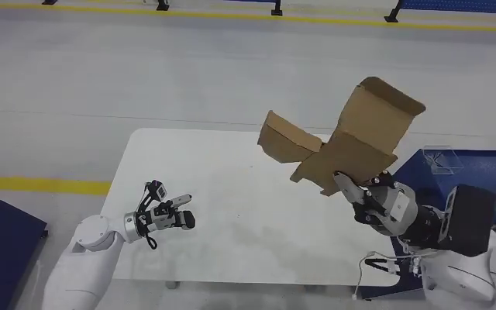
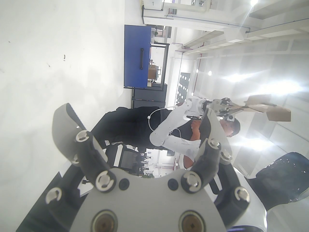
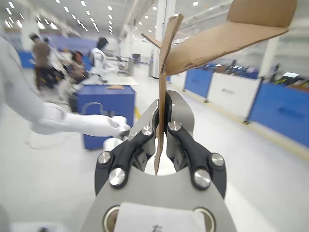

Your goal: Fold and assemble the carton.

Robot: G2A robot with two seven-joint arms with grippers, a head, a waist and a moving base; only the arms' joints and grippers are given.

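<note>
A white label [image 3: 157,218] is fixed to the right wrist housing. Only the top of one dark printed mark is seen on it, too cut off to be made out. No print can be made out on the brown carton [image 1: 353,147].

The carton is held in the air above the right part of the white tabletop [image 1: 232,178], partly folded, with its flaps splayed in different directions. One thin panel of the carton [image 3: 217,47] is seen edge-on, clamped between the fingers of the right gripper [image 3: 163,102] and running down past the pads toward the palm. The remaining panels fan out beyond the fingertips.

The right gripper [image 1: 343,183] is raised at the tabletop's near right edge and is pointed up and away from the robot.

The left gripper [image 1: 186,210] is held low over the near left part of the tabletop, pointed toward the other arm. The fingers of the left gripper [image 2: 135,114] are released and spread wide, well apart from the carton [image 2: 277,113].
</note>
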